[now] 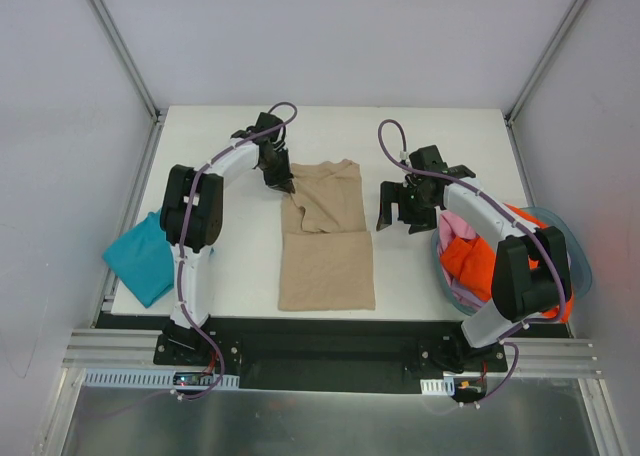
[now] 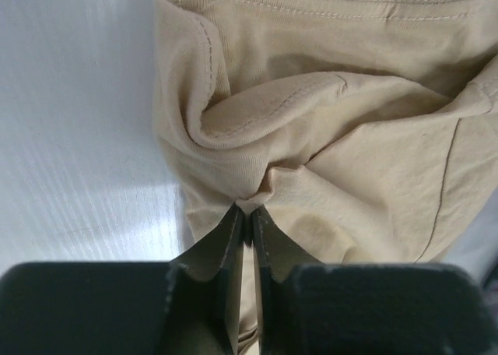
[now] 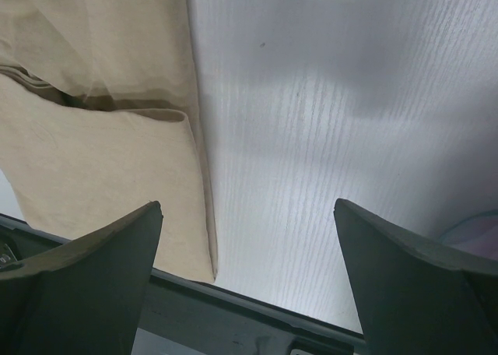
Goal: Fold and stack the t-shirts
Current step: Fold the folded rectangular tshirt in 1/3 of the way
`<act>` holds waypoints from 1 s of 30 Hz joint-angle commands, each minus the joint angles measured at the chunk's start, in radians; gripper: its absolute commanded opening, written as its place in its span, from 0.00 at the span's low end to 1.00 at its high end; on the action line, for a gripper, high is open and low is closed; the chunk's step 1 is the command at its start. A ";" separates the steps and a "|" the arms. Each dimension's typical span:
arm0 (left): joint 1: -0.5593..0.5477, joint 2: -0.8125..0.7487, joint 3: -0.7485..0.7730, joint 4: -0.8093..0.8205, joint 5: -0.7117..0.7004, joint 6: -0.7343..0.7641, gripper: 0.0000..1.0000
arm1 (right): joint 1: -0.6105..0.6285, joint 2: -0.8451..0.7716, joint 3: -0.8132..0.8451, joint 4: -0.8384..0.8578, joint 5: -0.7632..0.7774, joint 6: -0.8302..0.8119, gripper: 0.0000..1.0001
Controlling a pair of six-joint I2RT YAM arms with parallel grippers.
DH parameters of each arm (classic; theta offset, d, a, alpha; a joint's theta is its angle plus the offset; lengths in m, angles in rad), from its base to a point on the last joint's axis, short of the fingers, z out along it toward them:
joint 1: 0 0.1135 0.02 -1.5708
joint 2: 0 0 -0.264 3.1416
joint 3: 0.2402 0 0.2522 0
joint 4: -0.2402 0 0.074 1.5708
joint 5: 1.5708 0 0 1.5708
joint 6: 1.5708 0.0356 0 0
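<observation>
White table (image 1: 240, 266) held the tan shirt (image 1: 325, 241) at its middle, partly folded. Left claw (image 2: 247, 212) was pinched tight on a bunched fold at the shirt's far left edge. Right claw (image 3: 247, 207) hung spread wide over bare table, just right of the shirt and gripping nothing.

Soft matt knit cloth of tan t-shirt (image 2: 327, 137), white table (image 3: 311, 137) faintly grained, perhaps laminate, dark matt fingers (image 3: 405, 293)

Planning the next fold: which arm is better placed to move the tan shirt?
Left: the left hand is shut on the bunched tan shirt; the right hand hangs open over the table, empty.
</observation>
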 commanded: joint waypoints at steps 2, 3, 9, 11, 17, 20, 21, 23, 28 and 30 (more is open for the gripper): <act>-0.010 -0.049 0.047 -0.058 0.016 0.040 0.12 | -0.006 0.002 0.015 -0.014 0.004 -0.014 0.97; -0.010 -0.049 0.049 -0.062 0.016 0.042 0.14 | -0.006 0.002 0.015 -0.011 0.004 -0.014 0.97; -0.010 -0.041 0.050 -0.075 0.043 0.043 0.15 | -0.006 0.003 0.013 -0.011 -0.001 -0.014 0.97; -0.011 -0.035 0.057 -0.075 0.059 0.043 0.11 | -0.005 0.002 0.012 -0.009 -0.001 -0.014 0.97; -0.013 -0.019 0.073 -0.076 0.033 0.048 0.00 | -0.006 0.002 0.013 -0.011 0.001 -0.015 0.97; -0.013 -0.023 0.087 -0.075 -0.016 0.060 0.00 | -0.005 0.002 0.015 -0.011 0.002 -0.015 0.97; -0.013 -0.026 0.090 -0.075 -0.047 0.068 0.00 | -0.005 0.002 0.013 -0.012 0.002 -0.014 0.97; -0.013 -0.036 0.104 -0.076 -0.085 0.079 0.00 | -0.006 0.000 0.012 -0.012 0.001 -0.015 0.97; -0.004 -0.026 0.167 -0.076 -0.125 0.131 0.00 | -0.005 -0.001 0.015 -0.012 0.002 -0.015 0.97; 0.001 -0.009 0.187 -0.082 -0.125 0.135 0.00 | -0.005 -0.004 0.015 -0.015 0.006 -0.015 0.97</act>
